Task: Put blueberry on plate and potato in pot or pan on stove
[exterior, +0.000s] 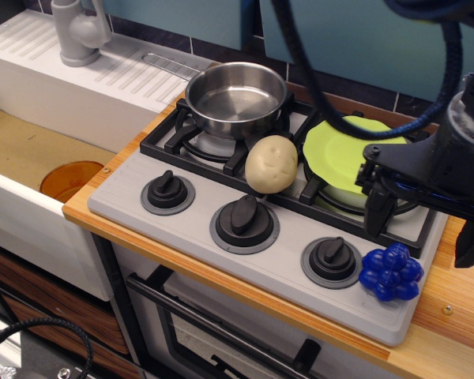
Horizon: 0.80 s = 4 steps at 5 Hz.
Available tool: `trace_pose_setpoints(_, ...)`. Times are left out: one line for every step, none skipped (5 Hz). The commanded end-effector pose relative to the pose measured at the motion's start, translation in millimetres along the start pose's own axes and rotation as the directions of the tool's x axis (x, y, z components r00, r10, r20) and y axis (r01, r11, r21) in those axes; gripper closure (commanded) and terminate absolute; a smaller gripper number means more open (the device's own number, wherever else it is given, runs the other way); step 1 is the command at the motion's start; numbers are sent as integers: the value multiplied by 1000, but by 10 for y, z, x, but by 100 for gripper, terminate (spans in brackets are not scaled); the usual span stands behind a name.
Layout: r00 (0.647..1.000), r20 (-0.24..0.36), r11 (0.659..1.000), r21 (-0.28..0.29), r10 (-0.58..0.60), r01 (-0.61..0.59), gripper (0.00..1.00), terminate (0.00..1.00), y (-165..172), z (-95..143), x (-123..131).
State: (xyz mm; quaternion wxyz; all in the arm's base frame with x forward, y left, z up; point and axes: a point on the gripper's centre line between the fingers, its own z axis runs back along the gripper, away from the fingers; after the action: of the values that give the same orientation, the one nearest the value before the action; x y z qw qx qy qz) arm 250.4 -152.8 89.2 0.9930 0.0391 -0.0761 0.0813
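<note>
Potato [272, 164] upright-ish between pot [235, 99] and plate [349, 150], long axis leaning slightly right. Pot handle pointing far-left. Berry [390, 273] near-right. Gripper [423, 217] wide, empty.

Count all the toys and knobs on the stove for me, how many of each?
Potato: 1
Blueberry: 1
Plate: 1
Pot: 1
Knobs: 3
Total: 7
</note>
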Motion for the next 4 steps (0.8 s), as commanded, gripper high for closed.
trace_pose_setpoints(1000,0,1000,0,0,0,0,0,0,0,0)
trace_pose_setpoints(999,41,1000,-12,-7,7,0,0,18,-189,20)
trace_pose_setpoints(998,53,999,-29,-16,18,0,0,58,-301,64)
trace_pose_setpoints(998,60,999,-37,-28,30,0,0,106,-364,104)
